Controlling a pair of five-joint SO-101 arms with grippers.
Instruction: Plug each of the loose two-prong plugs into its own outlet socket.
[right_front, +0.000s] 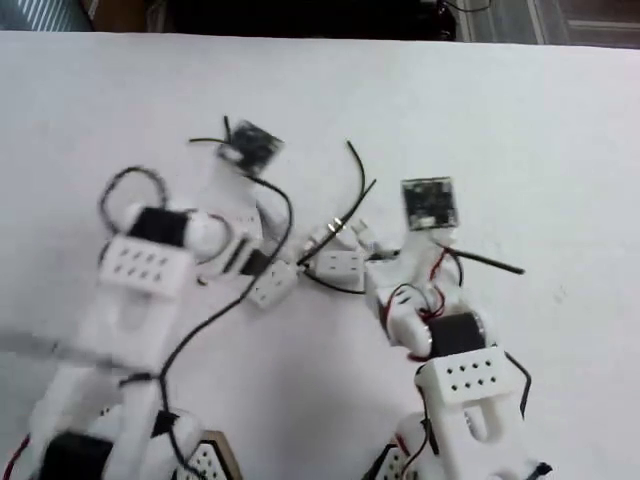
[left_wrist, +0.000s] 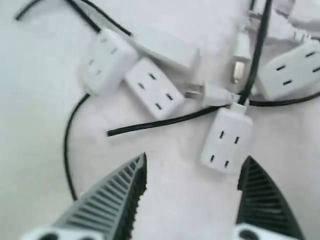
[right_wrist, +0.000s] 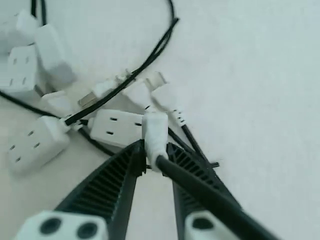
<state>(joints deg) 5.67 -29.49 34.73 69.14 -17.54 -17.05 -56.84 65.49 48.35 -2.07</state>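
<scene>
Big white table (right_front: 540, 120), socket cluster (right_front: 338, 265) dead centre of the high view. The right gripper (right_wrist: 156, 149) is pinched on a white plug (right_wrist: 155, 131), long axis running straight out of the jaws, with an outlet socket (right_wrist: 116, 128) just beside it. The left gripper (left_wrist: 195, 160) gapes, holding nothing, above another socket block (left_wrist: 226, 140). The wrist view shows the grip; the high view's a jumble.

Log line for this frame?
left gripper: open, by socket block | right gripper: shut on white plug
</scene>
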